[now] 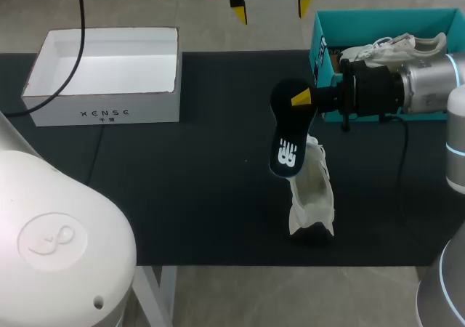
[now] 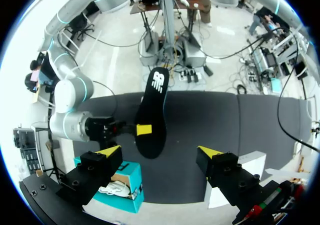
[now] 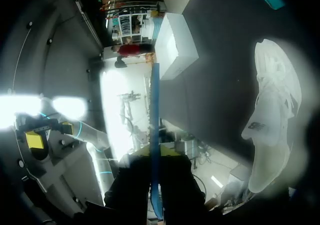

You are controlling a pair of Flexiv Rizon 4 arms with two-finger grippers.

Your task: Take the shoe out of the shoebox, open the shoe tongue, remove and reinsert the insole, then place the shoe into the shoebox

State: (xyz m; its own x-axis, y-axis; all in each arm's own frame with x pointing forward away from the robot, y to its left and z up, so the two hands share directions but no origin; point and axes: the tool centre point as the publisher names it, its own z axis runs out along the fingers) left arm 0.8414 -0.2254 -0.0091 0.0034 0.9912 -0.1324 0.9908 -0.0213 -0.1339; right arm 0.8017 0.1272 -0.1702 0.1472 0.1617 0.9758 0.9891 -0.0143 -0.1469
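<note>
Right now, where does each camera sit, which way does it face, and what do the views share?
Head view: above and behind, looking down on the black table; right arm enters from the right, right gripper shut on the black foam insole; left gripper hangs past the far edge.
Left wrist view: from that far side, facing back at the insole; its own open fingers show.
Right wrist view: looks along the gripped insole's edge, white mesh shoe beside.
Shared: the insole, in all three.
</note>
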